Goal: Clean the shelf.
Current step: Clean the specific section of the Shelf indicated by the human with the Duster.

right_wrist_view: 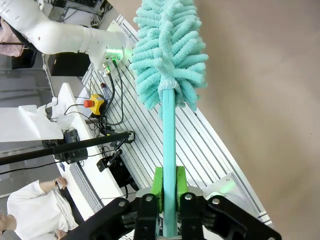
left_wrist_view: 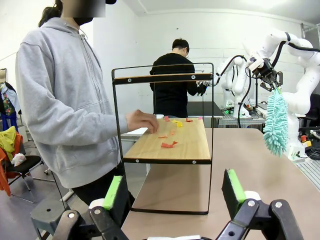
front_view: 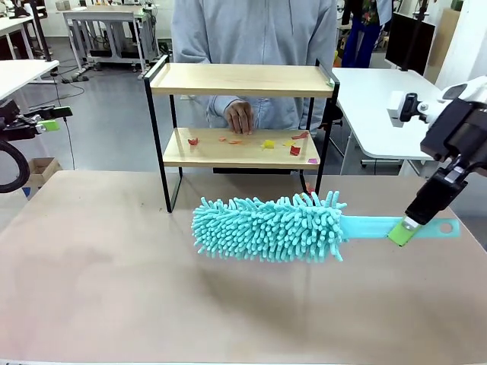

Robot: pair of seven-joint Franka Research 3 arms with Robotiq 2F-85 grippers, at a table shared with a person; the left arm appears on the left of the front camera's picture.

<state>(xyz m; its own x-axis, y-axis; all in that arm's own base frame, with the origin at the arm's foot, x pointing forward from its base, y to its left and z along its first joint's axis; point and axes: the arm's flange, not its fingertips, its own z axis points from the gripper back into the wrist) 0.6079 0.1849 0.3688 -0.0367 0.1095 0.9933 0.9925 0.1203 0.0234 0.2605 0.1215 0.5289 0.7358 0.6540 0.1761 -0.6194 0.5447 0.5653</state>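
While the right tool clamps the duster, scraps litter the shelf.

The shelf is open toward the robot between its two boards, and the duster hangs below that opening, just in front. A person's hand rests at the lower board's far edge, among paper scraps. The table left of the duster gives free room.
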